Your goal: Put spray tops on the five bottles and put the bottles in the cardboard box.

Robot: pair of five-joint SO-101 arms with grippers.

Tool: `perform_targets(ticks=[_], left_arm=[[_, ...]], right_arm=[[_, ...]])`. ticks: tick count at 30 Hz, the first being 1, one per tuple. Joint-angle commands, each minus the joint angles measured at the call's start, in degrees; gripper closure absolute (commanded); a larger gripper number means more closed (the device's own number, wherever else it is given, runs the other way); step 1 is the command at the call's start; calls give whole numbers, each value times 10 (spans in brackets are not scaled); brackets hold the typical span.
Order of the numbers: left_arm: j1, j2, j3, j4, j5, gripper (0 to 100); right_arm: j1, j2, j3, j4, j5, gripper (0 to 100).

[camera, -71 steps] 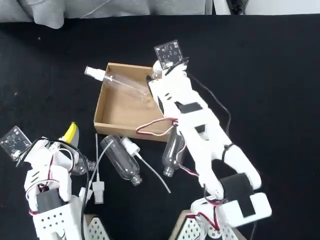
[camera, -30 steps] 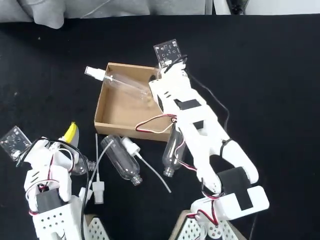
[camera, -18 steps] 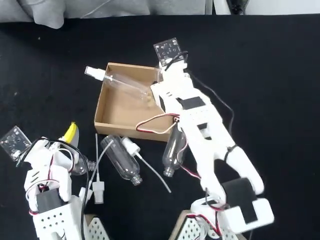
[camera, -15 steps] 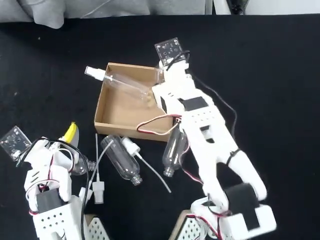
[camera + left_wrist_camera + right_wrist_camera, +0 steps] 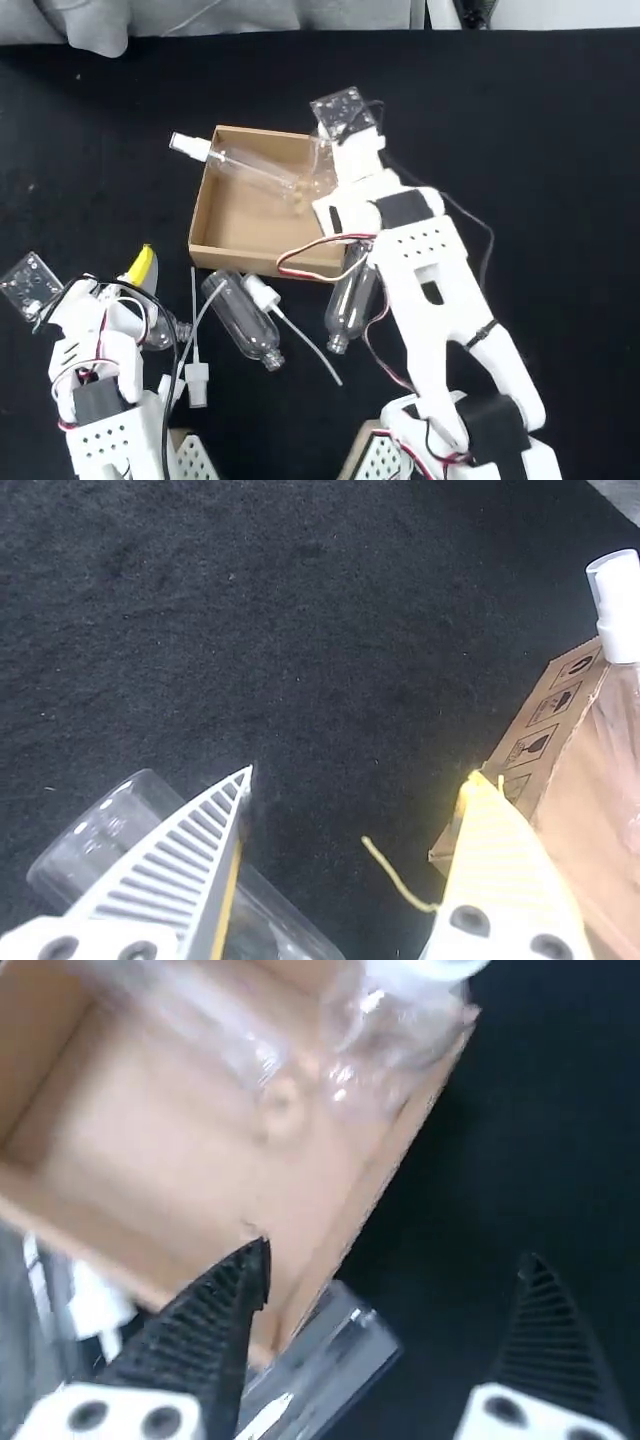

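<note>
The cardboard box [image 5: 250, 258] holds a clear bottle [image 5: 255, 172] lying slanted, its white spray top [image 5: 188, 147] jutting over the far left corner. A second capped bottle [image 5: 390, 1020] leans in the box's far right corner. My right gripper [image 5: 390, 1260] hangs open above the box's right wall [image 5: 380, 1190], holding nothing. My left gripper [image 5: 360, 773] is open near the table's front left, its white finger over a clear bottle [image 5: 100, 830]. Two topless bottles [image 5: 240, 318] [image 5: 350, 300] lie in front of the box.
Three loose spray tops with long tubes lie on the black cloth: one [image 5: 262, 292] between the front bottles, two [image 5: 197, 380] by the left arm's base. The right arm [image 5: 420, 260] stretches from the front edge up to the box.
The right arm has swung its elbow to the right and its wrist has shifted slightly right at the box's far right corner. The left arm has stayed still.
</note>
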Motion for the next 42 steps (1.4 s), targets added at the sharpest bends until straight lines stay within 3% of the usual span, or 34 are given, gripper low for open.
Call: perform_targets(ticks=[1,6,12,24,42], left_arm=[[3,-5,14,5,-4,701],[3,-5,14,5,-4,701],[3,-5,14,5,-4,701],[1,-5,14,5,-4,701],[1,-5,14,5,-4,701]], right_arm=[[-41,-30,-85,95,5,673],[-102,-29,-156,179,6,673],[-144,-14,-184,185,52,673],[-142,200,-370,185,156,669],[-144,466,-635,185,207,672]])
